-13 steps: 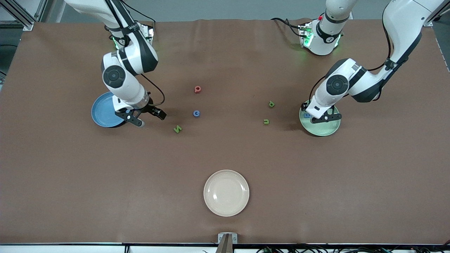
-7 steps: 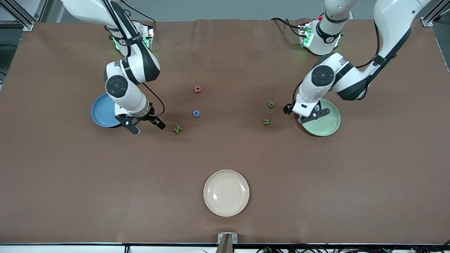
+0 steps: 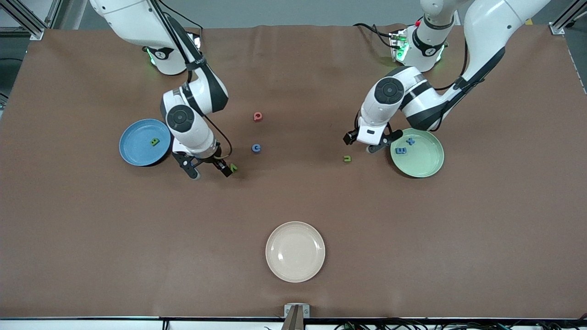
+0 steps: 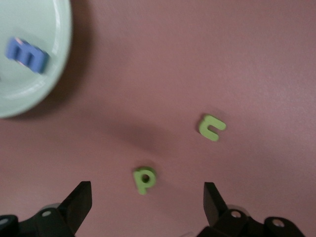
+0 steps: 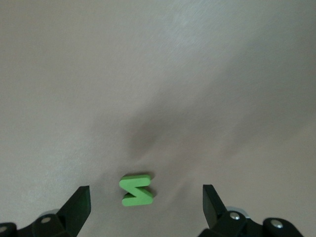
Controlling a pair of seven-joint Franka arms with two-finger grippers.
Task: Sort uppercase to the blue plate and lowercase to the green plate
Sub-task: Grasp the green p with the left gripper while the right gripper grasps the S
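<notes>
Green zigzag letter (image 5: 136, 189) lies flat on the brown table mat (image 3: 293, 201), between the spread fingers of the empty right gripper (image 3: 208, 167) hovering over it; beside the mint green plate (image 3: 429, 167), the left gripper (image 3: 362, 143), also open and empty, straddles the green p-shaped letter (image 4: 144, 179).

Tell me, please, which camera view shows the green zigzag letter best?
The right wrist view: the green zigzag letter lies fully visible on bare table, between the open right gripper fingers. The front view shows only a small part beside a fingertip. The left wrist view does not show it.
</notes>
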